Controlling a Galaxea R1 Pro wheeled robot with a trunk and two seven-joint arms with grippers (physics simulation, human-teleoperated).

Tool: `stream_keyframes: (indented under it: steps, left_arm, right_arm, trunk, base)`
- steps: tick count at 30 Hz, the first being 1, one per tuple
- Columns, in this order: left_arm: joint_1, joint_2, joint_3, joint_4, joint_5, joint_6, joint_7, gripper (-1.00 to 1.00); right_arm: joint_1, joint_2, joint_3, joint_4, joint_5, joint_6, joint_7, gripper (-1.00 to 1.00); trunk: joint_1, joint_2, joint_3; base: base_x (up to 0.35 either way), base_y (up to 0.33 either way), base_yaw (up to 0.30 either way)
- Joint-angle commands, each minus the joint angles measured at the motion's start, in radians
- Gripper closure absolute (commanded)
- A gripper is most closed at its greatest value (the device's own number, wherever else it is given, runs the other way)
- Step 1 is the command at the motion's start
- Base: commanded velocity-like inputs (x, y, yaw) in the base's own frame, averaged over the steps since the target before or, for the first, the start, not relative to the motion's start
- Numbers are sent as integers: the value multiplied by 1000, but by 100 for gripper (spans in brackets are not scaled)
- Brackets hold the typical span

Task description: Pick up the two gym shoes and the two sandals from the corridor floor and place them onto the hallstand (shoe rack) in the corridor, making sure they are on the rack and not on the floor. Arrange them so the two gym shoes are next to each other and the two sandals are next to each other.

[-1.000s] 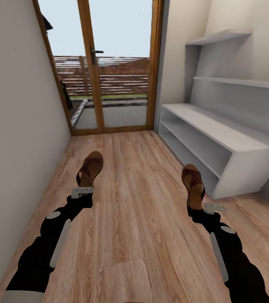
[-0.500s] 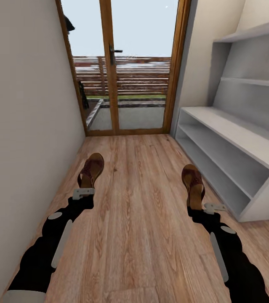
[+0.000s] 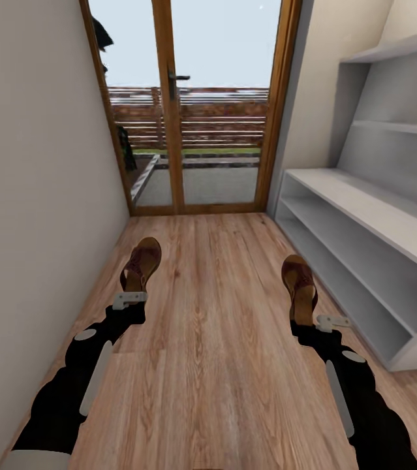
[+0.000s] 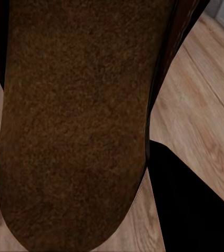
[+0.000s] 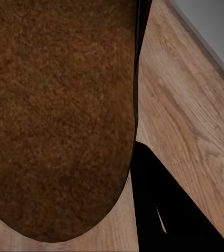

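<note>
**A sandal carried in each tool, rack at three o'clock**

The left tool (image 3: 130,299) is clamped on the left sandal (image 3: 141,262), held above the corridor floor (image 3: 215,339) at ten o'clock. The right tool (image 3: 312,320) is clamped on the right sandal (image 3: 299,281) at two o'clock. The grey hallstand (image 3: 365,215) stands along the wall at three o'clock, near the right sandal. A glass door (image 3: 195,104) lies at twelve o'clock.
</note>
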Motion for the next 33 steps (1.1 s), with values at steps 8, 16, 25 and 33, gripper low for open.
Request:
stream_keyframes:
  steps: [8,16,25,33]
  left_arm:
    - [-1,0,0,-1,7,6,-1,100]
    - [-1,0,0,-1,7,6,-1,100]
    - [-1,0,0,-1,7,6,-1,100]
    - [-1,0,0,-1,7,6,-1,100]
  right_arm:
    - [0,0,0,-1,2,7,0,100]
    - [0,0,0,-2,3,7,-2,100]
    - [0,0,0,-4,3,7,-2,100]
    - [0,0,0,-4,3,6,-1,100]
  trunk:
    - [0,0,-1]
    - [0,0,-1]
    - [0,0,-1]
    - [0,0,-1]
  base:
    - [347,0,0]
    - [347,0,0]
    - [347,0,0]
    - [347,0,0]
